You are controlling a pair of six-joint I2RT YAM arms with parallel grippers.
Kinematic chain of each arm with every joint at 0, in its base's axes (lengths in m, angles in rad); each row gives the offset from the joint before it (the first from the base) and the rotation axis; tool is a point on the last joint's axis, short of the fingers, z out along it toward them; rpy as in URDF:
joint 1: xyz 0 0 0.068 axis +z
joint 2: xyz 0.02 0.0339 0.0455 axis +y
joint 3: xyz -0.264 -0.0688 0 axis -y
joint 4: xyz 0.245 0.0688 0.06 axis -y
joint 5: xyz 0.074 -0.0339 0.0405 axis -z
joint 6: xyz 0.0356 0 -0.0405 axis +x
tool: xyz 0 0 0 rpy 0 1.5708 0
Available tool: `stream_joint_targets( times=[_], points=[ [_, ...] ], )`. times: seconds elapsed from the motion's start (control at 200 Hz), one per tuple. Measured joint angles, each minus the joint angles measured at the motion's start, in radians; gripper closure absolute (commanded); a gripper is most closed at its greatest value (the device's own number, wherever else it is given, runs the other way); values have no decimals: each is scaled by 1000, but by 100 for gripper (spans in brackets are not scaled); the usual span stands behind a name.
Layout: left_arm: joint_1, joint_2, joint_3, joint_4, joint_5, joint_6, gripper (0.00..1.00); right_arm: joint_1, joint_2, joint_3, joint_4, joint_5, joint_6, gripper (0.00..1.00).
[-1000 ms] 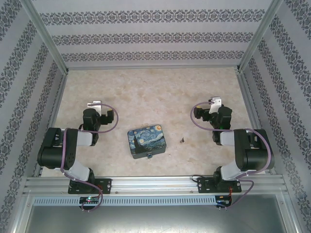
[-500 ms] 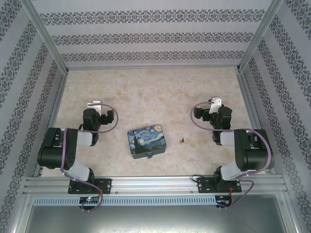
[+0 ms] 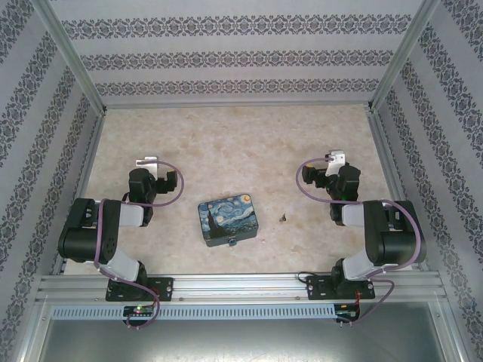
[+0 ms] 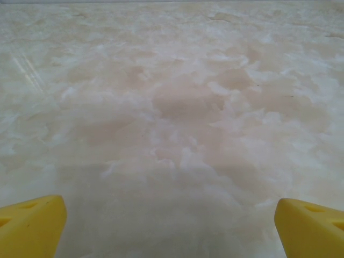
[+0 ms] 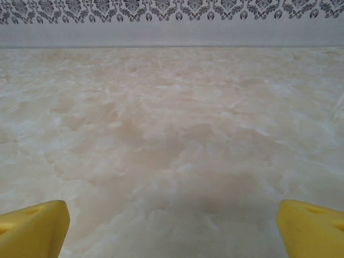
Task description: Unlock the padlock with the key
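Left claw [image 4: 172, 231]: spread wide, gripping nothing, its yellow fingertips [image 4: 32, 226] at the lower corners of the wrist view, above bare marbled tabletop [image 4: 172, 107]. Right claw [image 5: 172, 231]: likewise spread wide and gripping nothing, facing open tabletop and the patterned wall [image 5: 172, 11] beyond. From above, both arms sat folded back near their bases, the left one on the left side and the right one on the right, each well apart from the items. Painted box [image 3: 229, 217]: rectangular, blue and yellow, lying flat near the middle of the tabletop, between the two arms. Padlock [image 3: 232, 242]: tiny, blue-bodied, at the near edge of the painted box and touching it; too small to tell whether its shackle was closed. Key [image 3: 284, 216]: tiny, dark, lying on the tabletop to the right of the painted box, apart from it, between the box and the right arm. Metal rail [image 3: 241, 285]: ran along the near edge, carrying both arm bases.
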Motion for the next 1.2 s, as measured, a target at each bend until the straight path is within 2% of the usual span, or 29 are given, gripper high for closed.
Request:
stream_joint_targets(
  times=[0.125,0.235,0.385,0.505,0.645,0.759,0.864,1.039,1.199],
  points=[
    [0,-36,41,-98,-3,-1,0,0,-65,3,-74,64,26,2],
    [0,-100,116,-213,-17,-2,0,0,-204,91,-322,126,89,2],
    [1,-181,237,-401,-8,-44,0,-11,-296,298,-597,192,289,2],
    [1,-220,361,-610,16,-149,0,-29,-308,345,-699,134,378,2],
    [0,-238,494,-861,106,-300,2,-2,-309,343,-826,-21,447,11],
    [-28,-282,498,-999,196,-413,2,117,-332,343,-925,-105,480,14],
    [-88,-359,457,-1118,257,-500,1,293,-368,340,-997,-124,499,17],
    [-204,-520,353,-1235,320,-610,1,552,-389,299,-1042,-103,555,19],
    [-298,-632,267,-1290,337,-699,1,692,-383,263,-1066,-43,612,21]
  ],
)
